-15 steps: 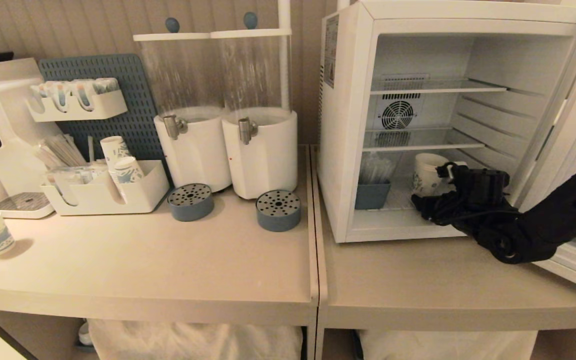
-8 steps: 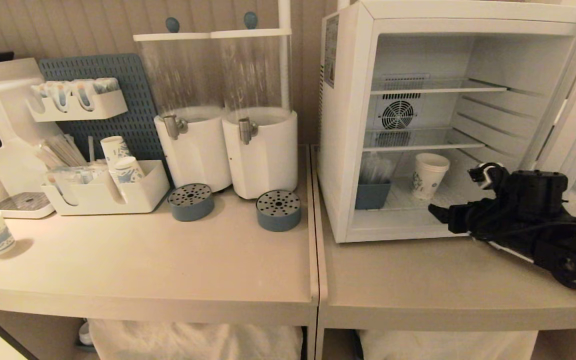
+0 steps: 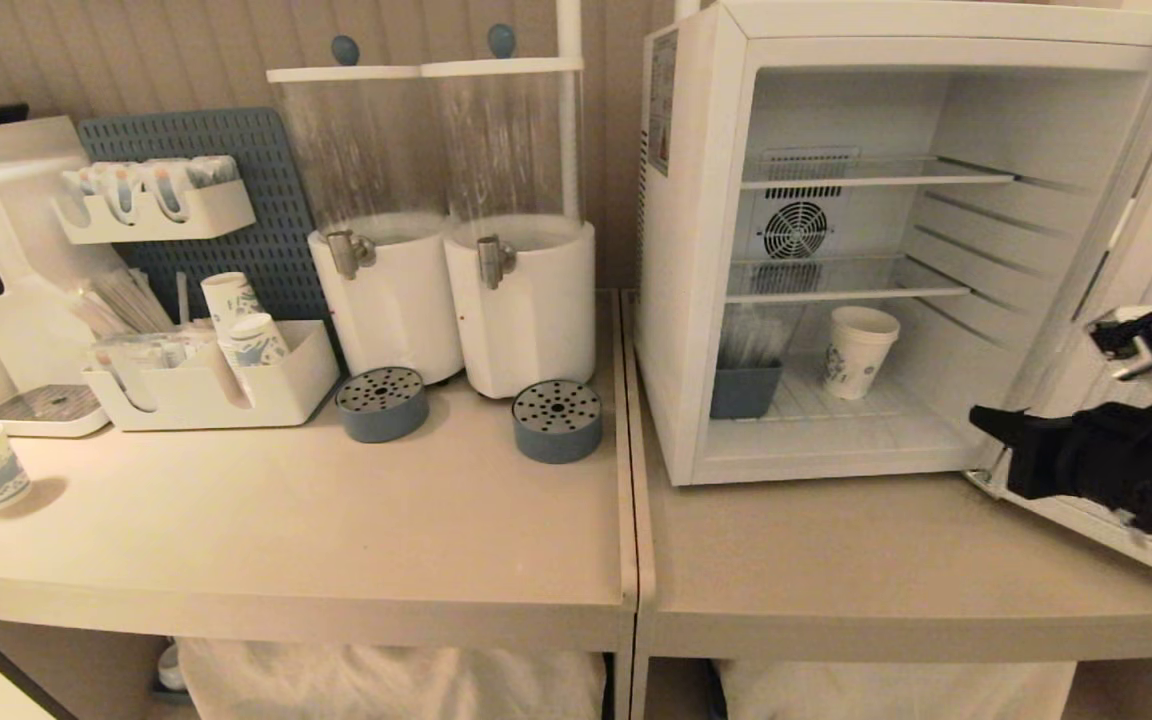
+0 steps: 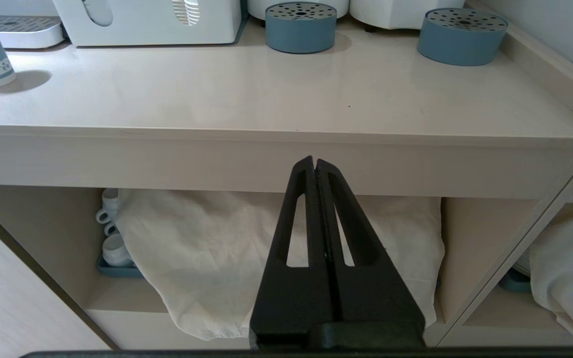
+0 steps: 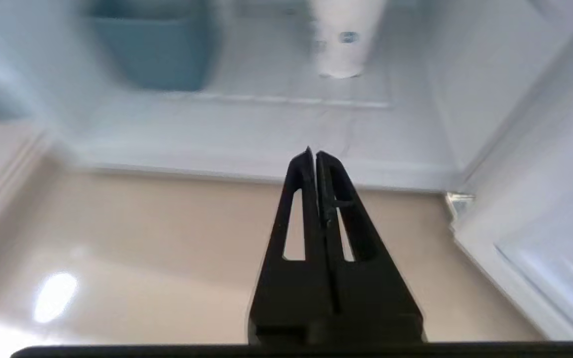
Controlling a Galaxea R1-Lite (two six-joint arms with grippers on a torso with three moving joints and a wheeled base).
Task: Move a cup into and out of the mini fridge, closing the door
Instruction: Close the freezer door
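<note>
The mini fridge point(image 3: 696, 250) stands open on your tabletop point(image 3: 836, 570), its door point(image 3: 1151, 230) swung right. The cup point(image 3: 860, 351) sits upright on its floor. Your right end effector point(image 3: 986, 418), closed and empty, hovers outside; the door needs pushing shut next.

1. The cup point(image 3: 861, 350), white paper with a blue print, stands upright on my mini fridge's point(image 3: 696, 250) bottom wire shelf.
2. The fridge is white, boxy, its interior exposed.
3. The door point(image 3: 1151, 260) hangs wide open at right.
</note>
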